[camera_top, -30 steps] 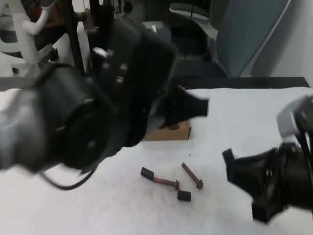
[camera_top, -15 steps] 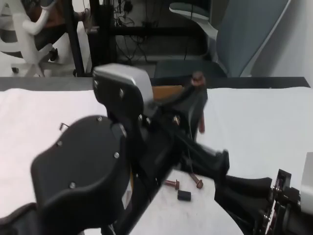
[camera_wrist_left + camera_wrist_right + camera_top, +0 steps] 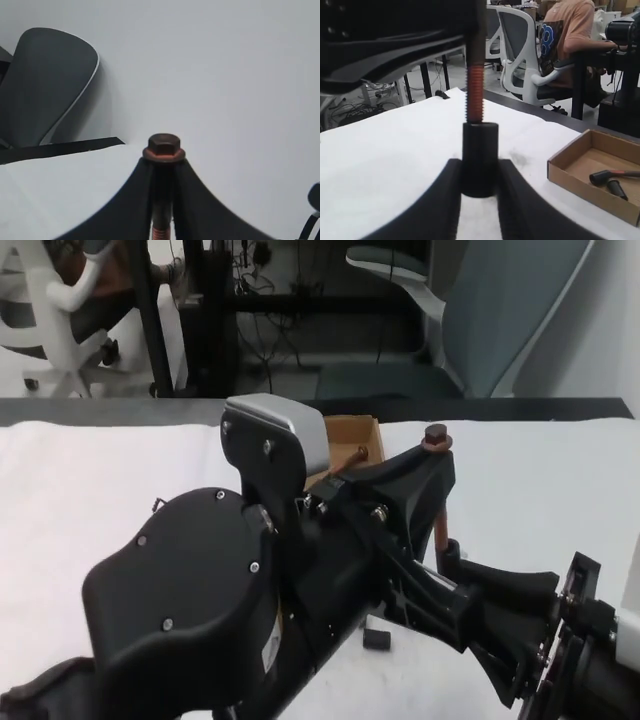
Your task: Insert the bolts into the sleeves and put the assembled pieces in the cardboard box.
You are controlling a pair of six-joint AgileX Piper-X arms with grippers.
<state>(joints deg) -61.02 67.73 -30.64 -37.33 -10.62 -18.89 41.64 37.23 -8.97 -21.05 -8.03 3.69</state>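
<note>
My left gripper (image 3: 438, 468) is shut on a copper bolt (image 3: 437, 436), held upright with its hex head (image 3: 163, 146) on top, above the white bench. My right gripper (image 3: 480, 192) is shut on a black sleeve (image 3: 480, 156), also upright, directly under the bolt. The bolt's threaded end (image 3: 474, 95) meets the sleeve's top opening. In the high view the sleeve (image 3: 450, 552) sits at the tip of the right gripper (image 3: 455, 565). The cardboard box (image 3: 352, 423) stands behind the left arm, and an assembled piece (image 3: 612, 176) lies inside the box (image 3: 580, 192).
One loose black sleeve (image 3: 376, 640) lies on the white cloth below the left arm. The left arm's bulky body (image 3: 190, 610) hides much of the bench's middle. Office chairs and desk legs stand beyond the far edge.
The left arm has swung right and down, carrying the upright bolt over the right gripper's sleeve. The right gripper has come up and in. The arm now covers the loose bolts on the cloth.
</note>
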